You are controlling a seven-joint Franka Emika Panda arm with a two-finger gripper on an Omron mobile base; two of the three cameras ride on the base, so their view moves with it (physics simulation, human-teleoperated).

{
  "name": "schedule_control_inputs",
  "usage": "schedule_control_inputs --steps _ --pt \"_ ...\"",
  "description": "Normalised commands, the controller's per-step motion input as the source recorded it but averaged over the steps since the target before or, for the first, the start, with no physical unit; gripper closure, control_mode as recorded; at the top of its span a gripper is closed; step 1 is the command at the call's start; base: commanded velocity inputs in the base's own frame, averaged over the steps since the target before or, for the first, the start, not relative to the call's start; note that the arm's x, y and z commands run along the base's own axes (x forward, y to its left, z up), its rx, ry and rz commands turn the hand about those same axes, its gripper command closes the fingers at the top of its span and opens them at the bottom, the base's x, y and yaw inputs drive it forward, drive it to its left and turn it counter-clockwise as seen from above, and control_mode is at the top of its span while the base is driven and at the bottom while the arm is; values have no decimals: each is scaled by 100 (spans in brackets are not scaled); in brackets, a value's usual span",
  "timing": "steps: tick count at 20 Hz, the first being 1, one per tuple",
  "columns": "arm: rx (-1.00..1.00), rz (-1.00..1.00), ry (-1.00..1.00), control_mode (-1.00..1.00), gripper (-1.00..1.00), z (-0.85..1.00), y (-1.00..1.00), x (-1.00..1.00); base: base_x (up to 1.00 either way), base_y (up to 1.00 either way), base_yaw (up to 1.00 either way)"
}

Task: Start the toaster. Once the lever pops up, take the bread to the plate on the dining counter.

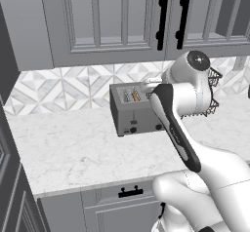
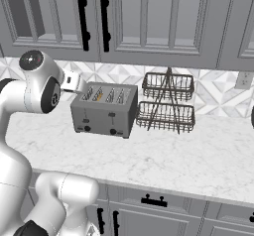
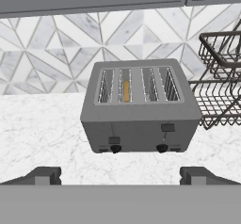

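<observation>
While the white marble tabletop is seen stretching out to the left of the boxy grey metal four-slot toaster, the toaster itself is found standing upright on it, close to the grey-and-white patterned tile backsplash behind. A thin golden-brown slice of bread is seen sunk in the second slot from the toaster's left end, only its top edge being visible. Two dark slider tabs and two small black knobs are shown on the toaster's front face; the left tab sits lower than the right one. To the right of the toaster, just beside it, a dark two-tier wire basket rack is placed on the same tabletop. Grey cabinets with black handles are hung above the toaster. The end effector is held in front of the toaster, apart from it, with its fingers spread fully wide and nothing gripped between them.
</observation>
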Motion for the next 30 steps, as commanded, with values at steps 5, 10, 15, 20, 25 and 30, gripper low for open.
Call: schedule_control_inputs --steps 5,10,15,20,25,30 --pt "0 0 0 -100 -100 0 0 0 0 0 0" --pt "0 0 0 -100 -100 0 0 0 0 0 0" --pt "0 0 0 -100 -100 0 0 0 0 0 0" --pt "0 0 0 -100 -100 0 0 0 0 0 0" --pt "0 0 0 -100 -100 0 0 0 0 0 0" --pt "0 0 0 -100 -100 0 0 0 0 0 0"
